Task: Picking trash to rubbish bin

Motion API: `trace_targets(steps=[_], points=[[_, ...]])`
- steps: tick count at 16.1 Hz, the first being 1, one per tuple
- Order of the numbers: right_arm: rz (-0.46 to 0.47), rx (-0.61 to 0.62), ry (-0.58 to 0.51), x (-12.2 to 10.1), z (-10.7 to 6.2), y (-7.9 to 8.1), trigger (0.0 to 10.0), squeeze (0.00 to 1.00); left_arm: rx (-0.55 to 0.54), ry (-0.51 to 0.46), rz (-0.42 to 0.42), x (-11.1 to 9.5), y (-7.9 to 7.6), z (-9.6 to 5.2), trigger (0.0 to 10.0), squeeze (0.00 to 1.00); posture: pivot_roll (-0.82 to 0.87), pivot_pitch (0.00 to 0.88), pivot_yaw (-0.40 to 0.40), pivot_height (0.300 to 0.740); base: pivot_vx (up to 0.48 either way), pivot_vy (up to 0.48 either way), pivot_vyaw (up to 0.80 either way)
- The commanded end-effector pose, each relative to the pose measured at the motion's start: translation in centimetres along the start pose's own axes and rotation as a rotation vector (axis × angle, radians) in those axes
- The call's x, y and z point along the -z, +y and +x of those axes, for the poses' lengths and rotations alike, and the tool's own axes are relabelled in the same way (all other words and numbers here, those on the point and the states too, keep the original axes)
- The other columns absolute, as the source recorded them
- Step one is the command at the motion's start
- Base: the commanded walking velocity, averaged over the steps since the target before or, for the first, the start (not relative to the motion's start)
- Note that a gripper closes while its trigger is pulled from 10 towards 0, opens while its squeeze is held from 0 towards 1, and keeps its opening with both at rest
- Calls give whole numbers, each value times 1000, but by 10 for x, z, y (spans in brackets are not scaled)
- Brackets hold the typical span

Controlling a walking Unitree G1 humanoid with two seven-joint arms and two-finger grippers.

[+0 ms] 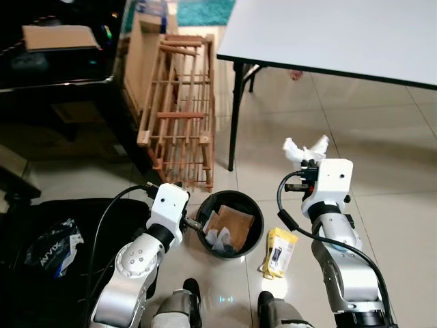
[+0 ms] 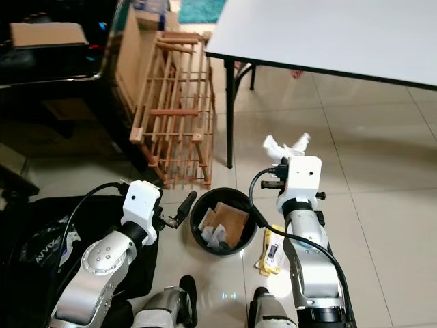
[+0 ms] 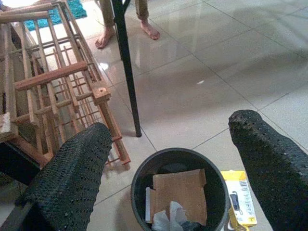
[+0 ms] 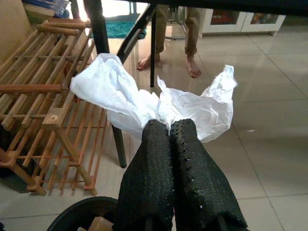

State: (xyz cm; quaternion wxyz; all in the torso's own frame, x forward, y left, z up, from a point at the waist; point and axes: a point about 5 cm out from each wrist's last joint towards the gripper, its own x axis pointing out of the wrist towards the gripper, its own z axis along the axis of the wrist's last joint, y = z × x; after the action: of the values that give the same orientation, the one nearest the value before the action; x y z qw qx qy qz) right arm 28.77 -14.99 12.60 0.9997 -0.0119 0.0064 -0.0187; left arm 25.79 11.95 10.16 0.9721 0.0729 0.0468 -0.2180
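A black round bin (image 1: pixel 254 236) stands on the tiled floor between my arms, holding brown cardboard (image 1: pixel 234 225) and crumpled white paper. My right gripper (image 4: pixel 169 130) is raised to the right of the bin and above it, shut on a crumpled white tissue (image 1: pixel 304 149) that fans out past the fingertips. My left gripper (image 1: pixel 194 223) is open at the bin's left rim, with nothing between its fingers (image 3: pixel 72 173). A yellow package (image 1: pixel 279 252) lies flat on the floor just right of the bin.
A wooden rack (image 1: pixel 179 113) leans behind the bin on the left. A white table (image 1: pixel 328 34) on black legs (image 1: pixel 234 116) stands behind. A black bag (image 1: pixel 61 239) with a wrapper lies at my left. A person's bare feet (image 4: pixel 168 65) stand beyond the table.
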Motion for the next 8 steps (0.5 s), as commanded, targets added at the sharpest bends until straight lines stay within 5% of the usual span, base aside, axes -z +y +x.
trace_targets(steps=[1,5,8], points=[[6,4,35,7,-2,0,0,0,4,13,-4,2,-1,-3,10000,0,44,288,52,740,0,0,0],[6,-5,39,8,-3,3,0,0,9,15,-5,2,-2,-1,10000,0,42,288,51,740,0,0,0],[5,-4,41,9,-5,2,0,0,4,23,-1,3,-2,-2,10000,0,33,294,53,740,330,0,0]])
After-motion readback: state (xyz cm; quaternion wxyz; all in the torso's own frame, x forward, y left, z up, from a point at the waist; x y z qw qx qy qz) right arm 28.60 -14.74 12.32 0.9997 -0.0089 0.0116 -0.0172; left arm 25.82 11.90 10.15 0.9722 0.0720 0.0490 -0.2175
